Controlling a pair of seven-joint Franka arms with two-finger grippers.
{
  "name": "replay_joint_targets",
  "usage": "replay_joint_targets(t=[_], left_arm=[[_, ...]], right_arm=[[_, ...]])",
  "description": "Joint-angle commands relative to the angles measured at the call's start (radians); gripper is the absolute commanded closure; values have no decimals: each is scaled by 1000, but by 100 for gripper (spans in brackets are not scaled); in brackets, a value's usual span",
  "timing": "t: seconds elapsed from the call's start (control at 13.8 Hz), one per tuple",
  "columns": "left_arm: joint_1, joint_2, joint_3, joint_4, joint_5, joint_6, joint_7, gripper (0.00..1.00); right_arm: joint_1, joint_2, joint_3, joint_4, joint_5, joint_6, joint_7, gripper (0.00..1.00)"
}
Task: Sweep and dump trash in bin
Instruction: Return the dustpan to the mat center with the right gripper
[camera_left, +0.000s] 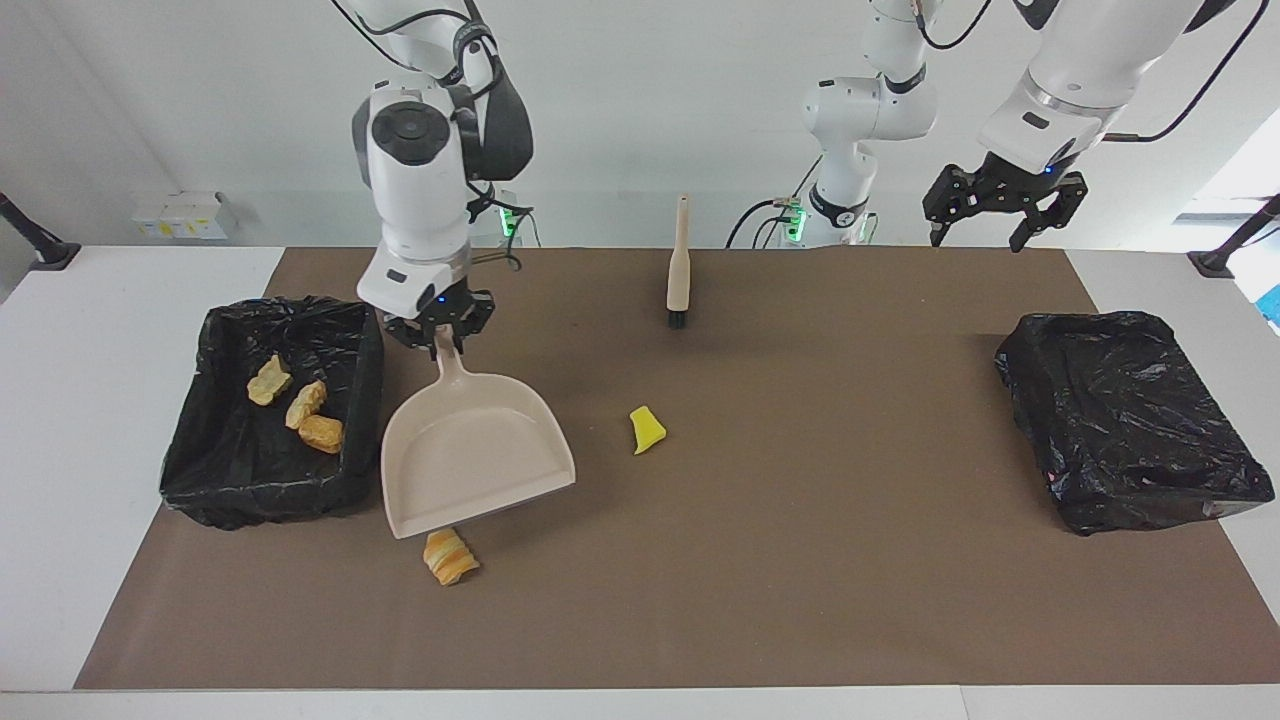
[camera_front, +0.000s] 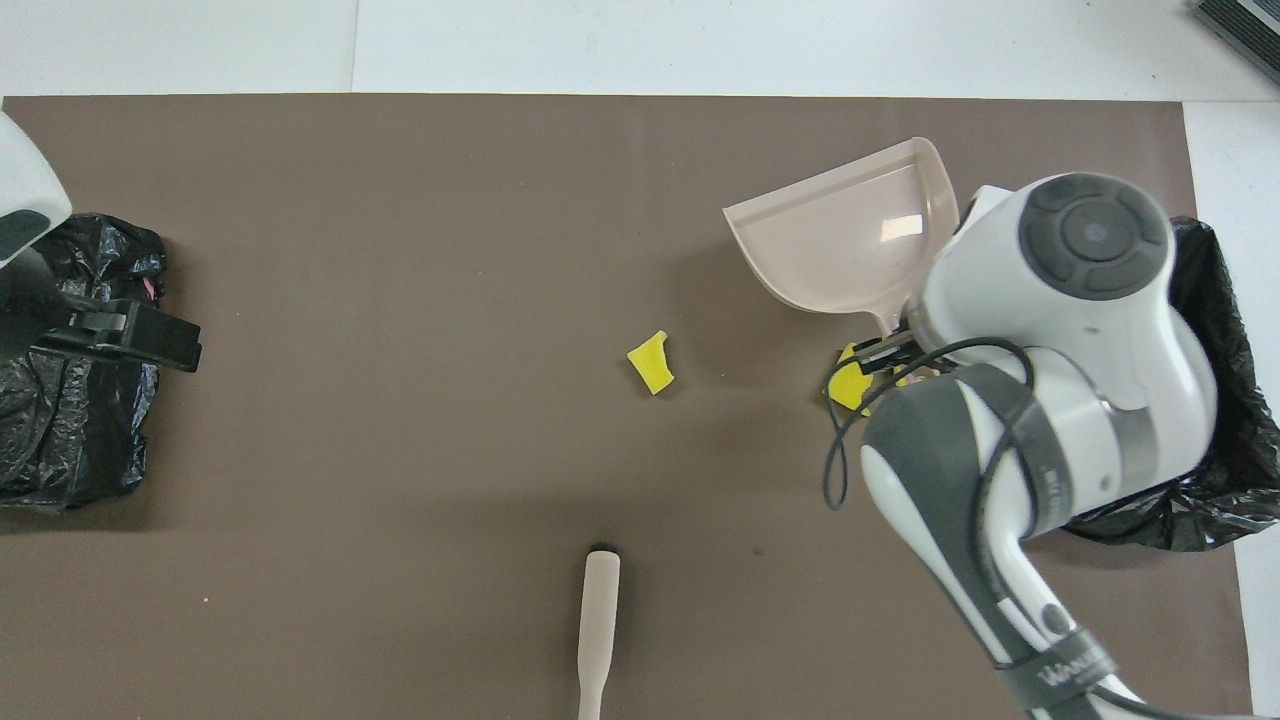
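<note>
I have the right gripper (camera_left: 437, 338) clenched on the handle of the beige plastic dustpan (camera_left: 475, 455), which hangs left of centre in the facing view, its lip over the golden-brown ridged pastry lump (camera_left: 450, 556) on the brown mat (camera_left: 800, 600). Three similar lumps (camera_left: 296, 403) already lie in the black-lined bin (camera_left: 215, 480) at middle left. A yellow sponge chunk (camera_left: 647, 429) sits loose near the centre, and another (camera_front: 850, 383) peeks out beside my wrist in the overhead view. The left gripper (camera_left: 1000, 205) waits at upper right, fingers released and empty. The beige brush (camera_left: 679, 265) lies untouched at top centre. My worry: lowering the pan now could trap sponge underneath or nudge the pastry away.
</note>
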Motion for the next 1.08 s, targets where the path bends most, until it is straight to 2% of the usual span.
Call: replay_joint_targets(t=[0.0, 0.22, 0.43, 0.65, 0.8, 1.01], left_arm=[[17, -13, -9, -7, 7, -15, 6, 0], [28, -13, -8, -7, 7, -15, 8, 0], [28, -14, -8, -7, 7, -17, 6, 0], [28, -14, -8, -9, 7, -17, 6, 0], [28, -16, -8, -13, 7, -18, 6, 0], [28, -20, -8, -21, 7, -18, 9, 0]], right_arm=[[82, 76, -6, 80, 89, 45, 186, 100], [214, 199, -6, 203, 83, 60, 414, 100], [277, 302, -6, 323, 81, 79, 485, 100], [314, 461, -6, 510, 78, 79, 533, 100], [314, 520, -7, 550, 75, 94, 534, 100], [341, 573, -6, 546, 75, 160, 542, 100]])
